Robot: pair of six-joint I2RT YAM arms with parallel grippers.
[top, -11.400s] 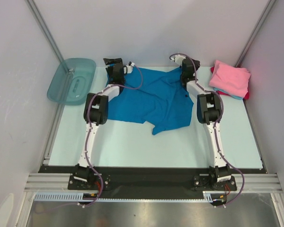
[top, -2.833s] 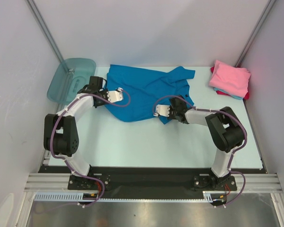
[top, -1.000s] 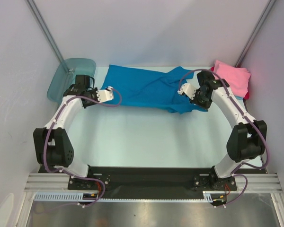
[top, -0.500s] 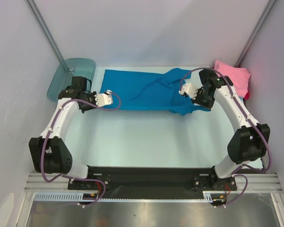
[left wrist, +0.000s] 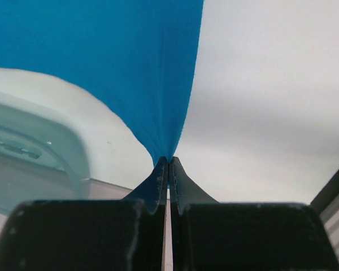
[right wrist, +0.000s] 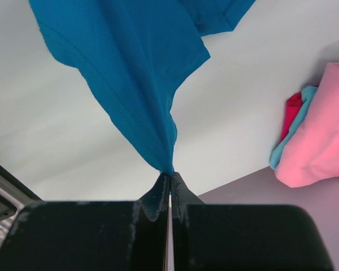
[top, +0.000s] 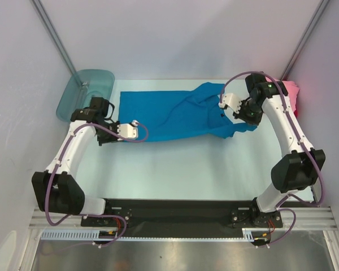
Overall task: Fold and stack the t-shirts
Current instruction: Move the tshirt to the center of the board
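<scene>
**Shirt stretched taut between two clenched tools**

Cloth tension explains the whole pose. The blue shirt [top: 175, 113] lies across the upper middle of the overhead view, on the far part of the counter [top: 175, 164], drawn out into a long band. The left tool [top: 135, 123] is clamped on its left edge. The right tool [top: 222, 97] is clamped on a bunched corner at its right end. In each wrist view the fabric fans out from the pinched tips in straight, tight creases, so the jaws are gripping cloth rather than resting on it.

The arms appear to hold the two ends well apart to pull the shirt flat before any fold is made. The left half looks smooth, while the right half is rumpled, with a loose flap near the right tool. It probably needs more spreading there.

The pink shirt [right wrist: 322, 141] tops a pile [right wrist: 296, 132] in the upper right corner. Light blue and red edges show beneath it, and the spot reads as the stacking place. A tub [top: 87, 93] sits at upper left, near the left arm, and the shirt does not reach it.
</scene>
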